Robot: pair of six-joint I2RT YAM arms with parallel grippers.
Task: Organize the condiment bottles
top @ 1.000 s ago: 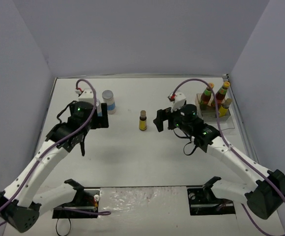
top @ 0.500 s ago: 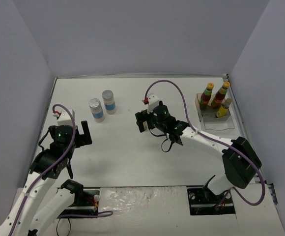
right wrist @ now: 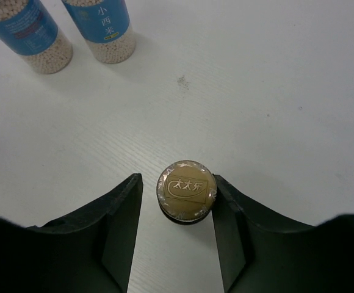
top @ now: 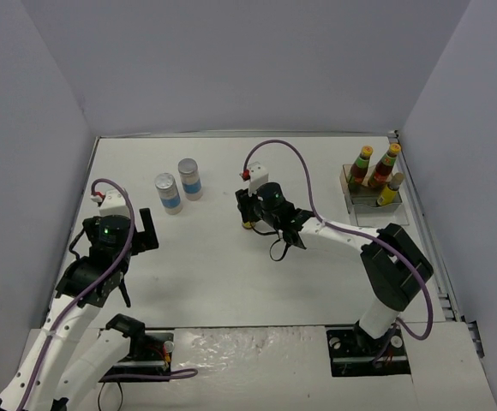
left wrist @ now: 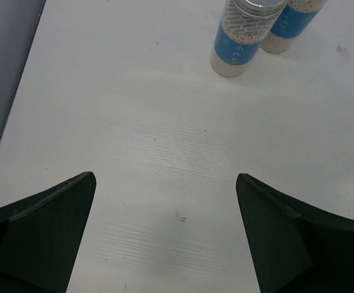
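While the right arm stretched toward mid-counter, its right hand (right wrist: 177, 183) sat low over a small dark brown sauce bottle with a round gold cap (right wrist: 186, 190), which stood upright on the white counter (top: 231, 274) with one black finger (right wrist: 113, 226) on each side. Wrist view: one finger edge met the cap's rim, and a thin strip of counter showed between the cap and the other finger. The hand was therefore logged as closing around the bottle, not clamped on it. From above, the right hand (top: 248, 214) covered most of that bottle, with only a bit of yellow label showing beneath. The left hand (left wrist: 165, 183) hung released, fingers wide apart over bare counter near the left side. Ahead of it, a silver-topped cylinder with a blue-white label (top: 169, 192) and a second silver-topped cylinder of the same kind (top: 189, 177) stood upright just beside each other, pale grains visible through their clear lower walls. Both were well apart from either hand. At far right, a clear plastic tray (top: 377, 216) held three more bottles. These were a red-labelled brown bottle with a green-ringed yellow cap (top: 362, 167), a red-labelled brown bottle with an orange-yellow cap (top: 386, 164), and a smaller yellow-labelled bottle (top: 390, 190) nearer the arms. Whether these stood straight or leaned could not be told from overhead.
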